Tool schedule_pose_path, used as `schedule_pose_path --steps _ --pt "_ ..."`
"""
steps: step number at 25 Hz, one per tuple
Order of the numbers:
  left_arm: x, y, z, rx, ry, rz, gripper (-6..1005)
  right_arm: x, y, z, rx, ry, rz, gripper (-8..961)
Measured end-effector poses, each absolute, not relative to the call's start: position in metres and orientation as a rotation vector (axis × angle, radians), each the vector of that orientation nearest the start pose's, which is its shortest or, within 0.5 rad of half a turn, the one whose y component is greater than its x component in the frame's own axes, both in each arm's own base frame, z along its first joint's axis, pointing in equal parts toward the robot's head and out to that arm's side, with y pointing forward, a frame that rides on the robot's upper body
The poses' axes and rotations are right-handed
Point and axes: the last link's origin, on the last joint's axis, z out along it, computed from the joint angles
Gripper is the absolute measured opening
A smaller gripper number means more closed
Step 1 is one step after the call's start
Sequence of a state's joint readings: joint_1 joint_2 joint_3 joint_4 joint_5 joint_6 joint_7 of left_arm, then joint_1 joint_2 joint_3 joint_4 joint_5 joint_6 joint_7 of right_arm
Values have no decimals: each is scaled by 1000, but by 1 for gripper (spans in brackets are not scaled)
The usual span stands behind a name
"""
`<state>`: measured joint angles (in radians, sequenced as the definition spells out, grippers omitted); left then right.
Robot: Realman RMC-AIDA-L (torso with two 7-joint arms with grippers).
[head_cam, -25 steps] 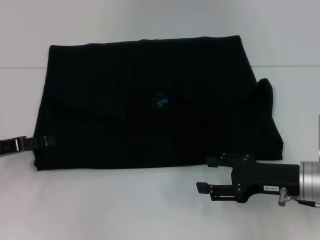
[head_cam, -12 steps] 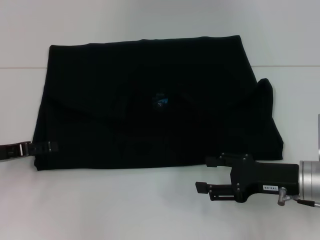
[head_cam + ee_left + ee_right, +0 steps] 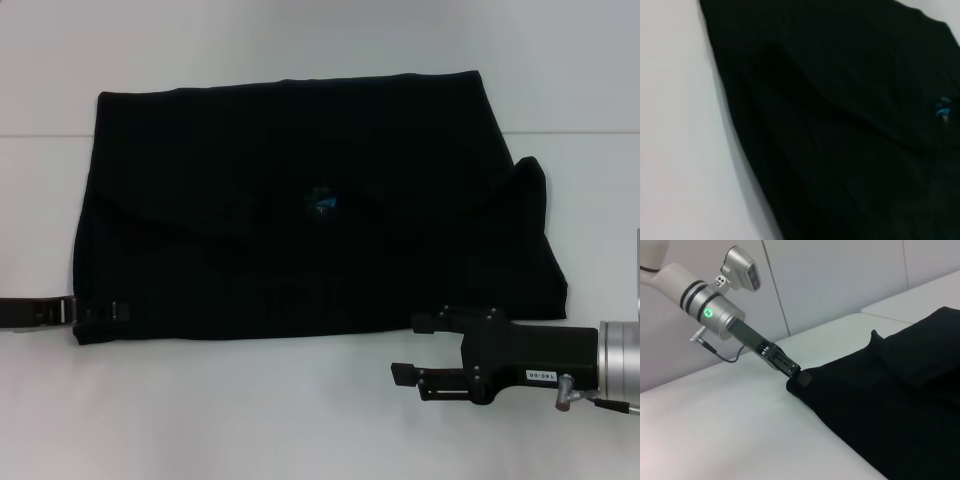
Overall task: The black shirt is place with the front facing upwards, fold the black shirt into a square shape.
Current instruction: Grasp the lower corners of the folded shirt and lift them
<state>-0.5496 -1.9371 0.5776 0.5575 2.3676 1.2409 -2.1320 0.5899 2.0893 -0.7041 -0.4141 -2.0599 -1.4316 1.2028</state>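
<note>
Black shirt [image 3: 310, 200], partly folded, on white table [image 3: 200, 410]; my two grippers at its near edge.

Head view: shirt fills the frame's middle, a wide dark rectangle, small blue neck label [image 3: 321, 199] at centre, one rumpled flap at its right edge. My left gripper [image 3: 95, 311] enters low at frame left, tip upon the shirt's lower-left corner; whether it pinches cloth, cannot tell. My right gripper [image 3: 408, 348], lower right, fingers apart, holding nothing, just below the hem.
Left wrist view: black cloth over most of frame, soft folds, blue label [image 3: 942, 107] at right edge; table down the left.
Right wrist view: shirt at lower right; left gripper [image 3: 801, 377] meeting its corner mid-frame; pale wall panels [image 3: 840, 280] behind.
</note>
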Motion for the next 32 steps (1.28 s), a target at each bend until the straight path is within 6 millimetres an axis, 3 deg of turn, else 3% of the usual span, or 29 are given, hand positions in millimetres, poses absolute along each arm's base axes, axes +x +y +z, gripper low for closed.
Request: schedule_pose_path --steps 12,22,24,27,32 --pt "-358 347 45 -2129 -1627 -263 291 269 318 -53 -2803 615 630 829" --pt "-353 348 50 -2145 -1628 -301 63 269 320 -51 -2784 642 644 828" --pt "-352 348 50 -2146 -1626 -302 56 270 323 -47 -2761 701 651 827" --pt "-352 348 50 -2149 -1625 -305 45 274 339 -27 -2674 881 632 827" --pt "-349 349 51 -2163 -1617 -326 42 287 378 40 -2381 1310 525 826"
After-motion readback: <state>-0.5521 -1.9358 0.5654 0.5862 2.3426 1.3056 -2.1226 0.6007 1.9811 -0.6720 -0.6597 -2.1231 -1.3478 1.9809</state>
